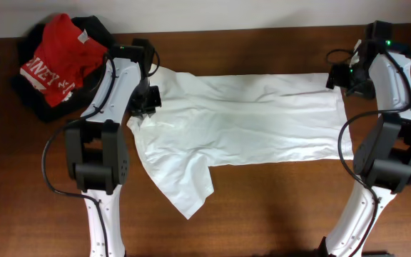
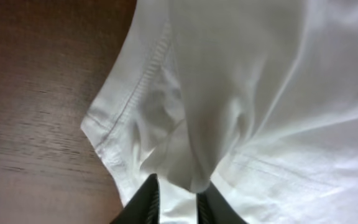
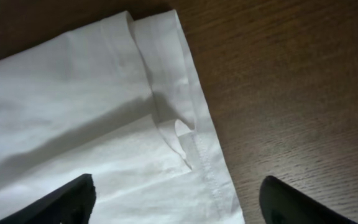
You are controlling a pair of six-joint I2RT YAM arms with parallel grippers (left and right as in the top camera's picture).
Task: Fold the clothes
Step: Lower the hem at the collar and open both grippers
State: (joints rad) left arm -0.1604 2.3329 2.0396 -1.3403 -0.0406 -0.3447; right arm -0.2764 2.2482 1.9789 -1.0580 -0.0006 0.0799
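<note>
The white T-shirt [image 1: 248, 121] lies spread sideways across the wooden table, its hem at the right and one sleeve pointing toward the front. No chest print shows. My left gripper [image 1: 147, 100] is at the shirt's back left end. In the left wrist view its fingers [image 2: 178, 199] are slightly open at a raised bunch of the white fabric [image 2: 260, 93]. My right gripper [image 1: 344, 77] hovers over the back right hem corner. In the right wrist view its fingers [image 3: 178, 186] are wide open above the hem [image 3: 92, 124] and hold nothing.
A red T-shirt [image 1: 56, 61] with white lettering lies on dark garments [image 1: 38, 107] at the back left corner, close to the left arm. Bare wooden table [image 1: 277, 207] lies in front of the shirt. The table's back edge meets a pale wall.
</note>
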